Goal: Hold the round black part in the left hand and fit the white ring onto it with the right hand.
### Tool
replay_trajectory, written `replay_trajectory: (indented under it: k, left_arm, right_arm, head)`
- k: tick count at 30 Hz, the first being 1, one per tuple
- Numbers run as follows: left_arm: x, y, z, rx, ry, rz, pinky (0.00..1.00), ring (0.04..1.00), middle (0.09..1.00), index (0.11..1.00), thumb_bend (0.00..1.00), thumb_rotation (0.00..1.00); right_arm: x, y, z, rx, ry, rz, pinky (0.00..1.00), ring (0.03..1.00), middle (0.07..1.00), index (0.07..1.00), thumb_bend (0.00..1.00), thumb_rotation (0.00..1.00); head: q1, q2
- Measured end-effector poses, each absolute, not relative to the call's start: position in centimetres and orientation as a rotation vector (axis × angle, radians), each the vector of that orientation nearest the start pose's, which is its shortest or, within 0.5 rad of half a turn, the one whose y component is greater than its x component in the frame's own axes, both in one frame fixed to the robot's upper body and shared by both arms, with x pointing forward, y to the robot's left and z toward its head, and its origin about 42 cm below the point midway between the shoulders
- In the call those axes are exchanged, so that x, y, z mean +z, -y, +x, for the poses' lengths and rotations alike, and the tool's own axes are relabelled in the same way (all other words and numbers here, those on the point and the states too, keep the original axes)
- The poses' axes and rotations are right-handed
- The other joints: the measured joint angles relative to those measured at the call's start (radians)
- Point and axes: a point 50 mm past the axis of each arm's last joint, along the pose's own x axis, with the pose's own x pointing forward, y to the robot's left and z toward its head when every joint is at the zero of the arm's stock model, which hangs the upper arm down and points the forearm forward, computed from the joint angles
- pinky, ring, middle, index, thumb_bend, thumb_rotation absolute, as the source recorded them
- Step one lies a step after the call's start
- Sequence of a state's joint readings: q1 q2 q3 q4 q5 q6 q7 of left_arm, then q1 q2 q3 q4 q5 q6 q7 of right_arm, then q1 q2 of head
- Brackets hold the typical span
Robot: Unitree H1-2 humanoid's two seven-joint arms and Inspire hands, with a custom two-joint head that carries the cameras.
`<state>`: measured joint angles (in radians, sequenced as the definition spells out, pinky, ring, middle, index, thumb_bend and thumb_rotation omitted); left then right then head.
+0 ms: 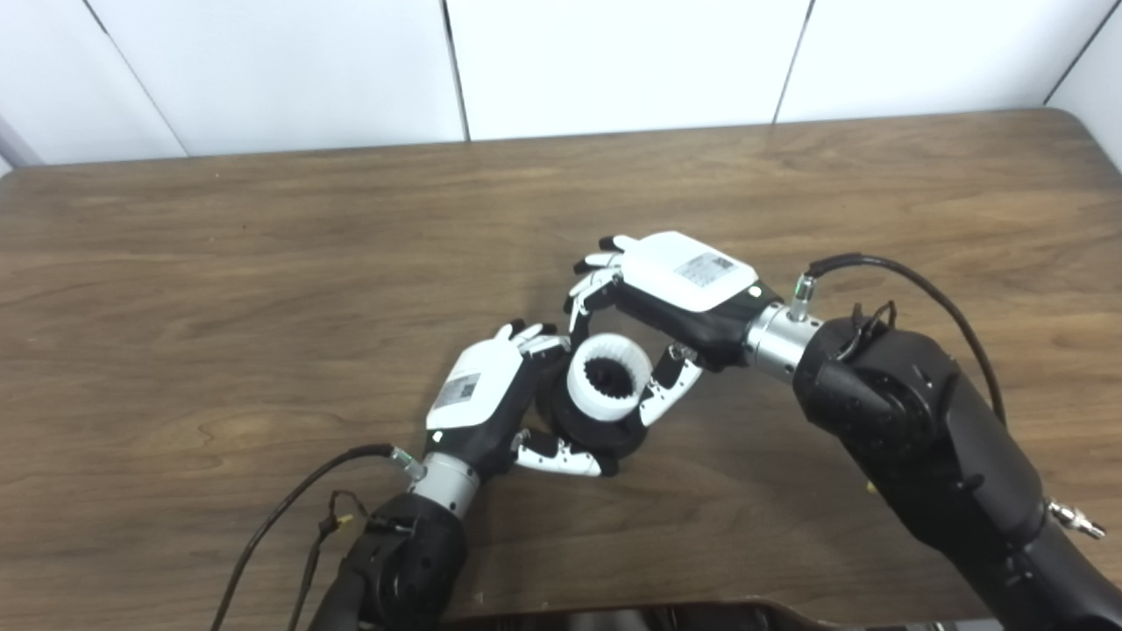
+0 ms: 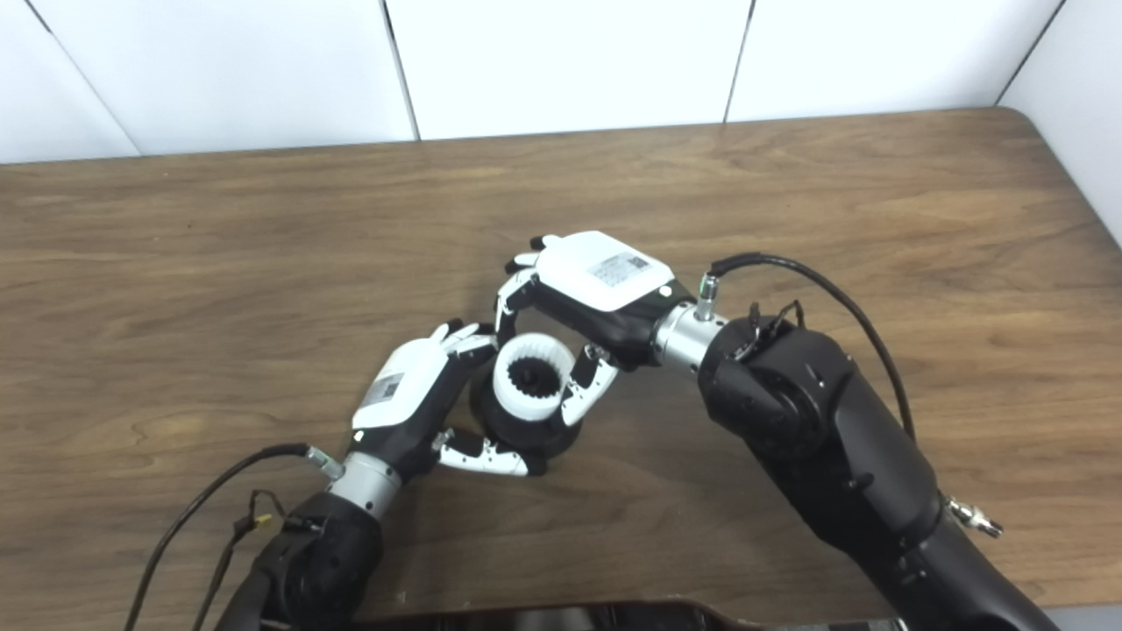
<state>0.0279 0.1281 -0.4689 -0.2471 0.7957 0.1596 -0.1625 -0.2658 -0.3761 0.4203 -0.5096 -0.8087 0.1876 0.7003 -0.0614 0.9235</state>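
The round black part (image 1: 589, 431) sits low over the wooden table (image 1: 263, 263) near the middle front. My left hand (image 1: 491, 399) is shut around it, fingers on its far side and thumb under its near edge. The white toothed ring (image 1: 608, 377) sits on top of the black part. My right hand (image 1: 675, 294) comes in from the right and is shut on the ring, fingers at its far left side and thumb at its right side. The same shows in the right eye view, with the ring (image 2: 531, 376) on the black part (image 2: 513, 429).
The table's back edge meets a white panelled wall (image 1: 614, 61). Cables run along both forearms. A dark edge of the robot's body (image 1: 666, 613) lies at the bottom of the picture.
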Motion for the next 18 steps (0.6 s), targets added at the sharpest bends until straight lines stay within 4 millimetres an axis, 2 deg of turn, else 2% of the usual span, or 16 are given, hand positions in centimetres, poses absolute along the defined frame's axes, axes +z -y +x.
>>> replay_trajectory:
  k: [18]
  left_arm:
    - [12.99,-12.26,24.29,-0.457,0.148,0.882,1.00,0.914,0.801,0.480,0.52,0.05]
  right_arm:
    - [23.34,16.44,29.06,0.750,0.306,-1.276,0.99,0.908,0.781,0.482,0.53,0.14]
  head:
    - [-0.003,0.002]
